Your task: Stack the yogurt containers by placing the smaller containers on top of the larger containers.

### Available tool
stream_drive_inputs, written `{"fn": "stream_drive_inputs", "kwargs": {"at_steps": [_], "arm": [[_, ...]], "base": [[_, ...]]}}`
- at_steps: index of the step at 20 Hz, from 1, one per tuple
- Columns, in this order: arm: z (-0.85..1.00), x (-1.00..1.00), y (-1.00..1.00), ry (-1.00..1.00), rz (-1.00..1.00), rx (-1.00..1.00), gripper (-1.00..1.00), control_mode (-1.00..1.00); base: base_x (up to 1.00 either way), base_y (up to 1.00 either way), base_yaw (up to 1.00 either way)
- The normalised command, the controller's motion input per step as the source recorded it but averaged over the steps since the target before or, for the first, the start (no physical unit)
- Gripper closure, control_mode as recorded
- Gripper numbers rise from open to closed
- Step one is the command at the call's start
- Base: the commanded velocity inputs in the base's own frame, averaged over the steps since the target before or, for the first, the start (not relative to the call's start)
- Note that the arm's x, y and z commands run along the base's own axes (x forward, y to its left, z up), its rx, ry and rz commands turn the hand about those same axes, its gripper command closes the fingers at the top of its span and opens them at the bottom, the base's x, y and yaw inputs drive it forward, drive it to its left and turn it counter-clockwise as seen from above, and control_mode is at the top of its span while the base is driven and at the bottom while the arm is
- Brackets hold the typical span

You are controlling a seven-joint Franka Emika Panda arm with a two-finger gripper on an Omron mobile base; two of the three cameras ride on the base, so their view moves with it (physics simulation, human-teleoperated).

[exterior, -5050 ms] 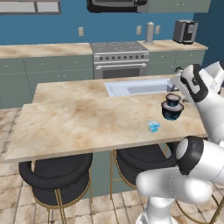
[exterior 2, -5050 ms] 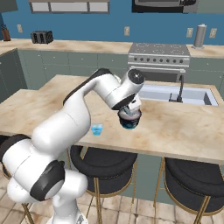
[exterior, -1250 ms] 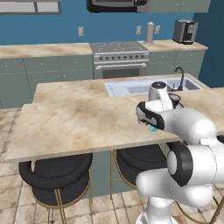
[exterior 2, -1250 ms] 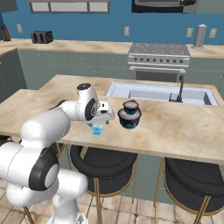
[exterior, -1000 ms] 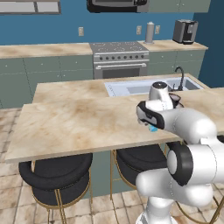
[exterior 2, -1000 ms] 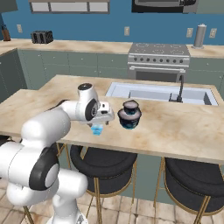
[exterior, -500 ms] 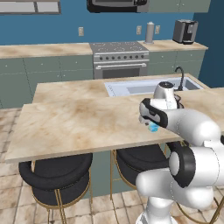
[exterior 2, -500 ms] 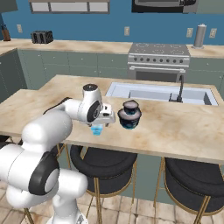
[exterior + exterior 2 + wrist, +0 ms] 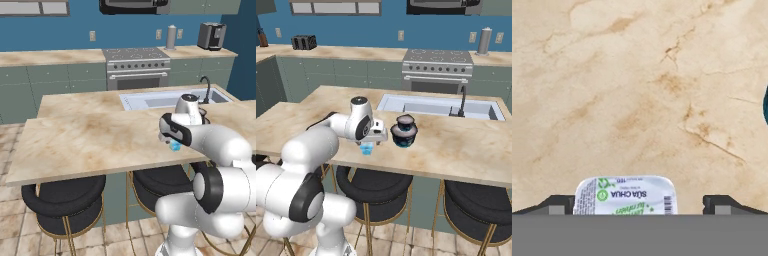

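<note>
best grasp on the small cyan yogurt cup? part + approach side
Grip the small cyan cup across its side walls just under the flat label lid, coming straight down. It stands upright on the counter, apart from the navy tub; the gripper already straddles it.

arm is reaching forward and bending down, wrist pointing the gripper (image 9: 367, 146) straight downward. fingers (image 9: 557, 204) are standing spread wide apart, one tip at each lower corner of the hand view.
</note>
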Motion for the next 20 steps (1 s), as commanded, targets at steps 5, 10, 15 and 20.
{"fn": "stream_drive_inputs", "kwargs": {"at_steps": [5,10,15,20], "arm": [[-0.13,0.0,0.0,0.0,0.0,0.01,-1.0,-1.0],[-0.15,0.0,0.0,0.0,0.0,0.01,-1.0,-1.0],[-0.13,0.0,0.0,0.0,0.0,0.0,-1.0,-1.0],[-0.04,0.0,0.0,0.0,0.0,0.0,1.0,-1.0]], "base": [[0.0,0.0,0.0],[0.0,0.0,0.0],[0.0,0.0,0.0],[0.0,0.0,0.0]]}}
